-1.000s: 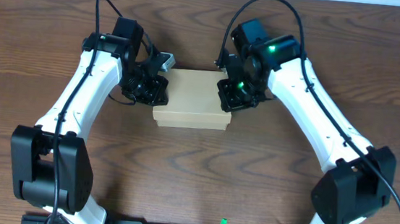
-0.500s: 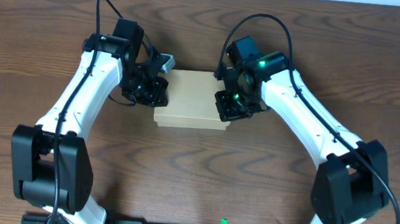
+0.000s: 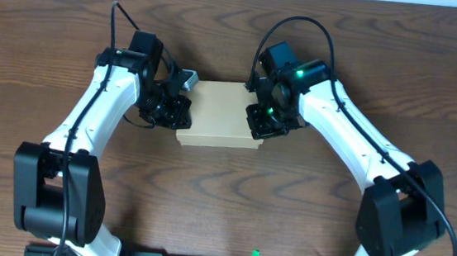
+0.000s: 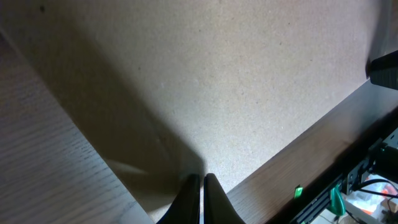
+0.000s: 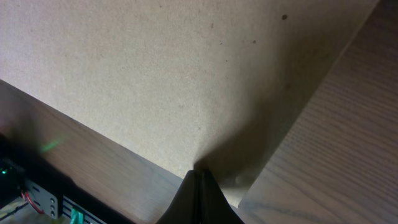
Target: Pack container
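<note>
Container (image 3: 219,115) sits closed with its flap flat, about midway across the wooden surface (image 3: 223,194), and I have one arm at each end of it. My left fingers (image 4: 190,202) are clenched together with nothing between them, tips down at the cardboard top near its left edge. My right fingers (image 5: 193,199) are likewise pinched together on nothing, tips at the lid near its right edge; I cannot tell whether either pair presses on it.
</note>
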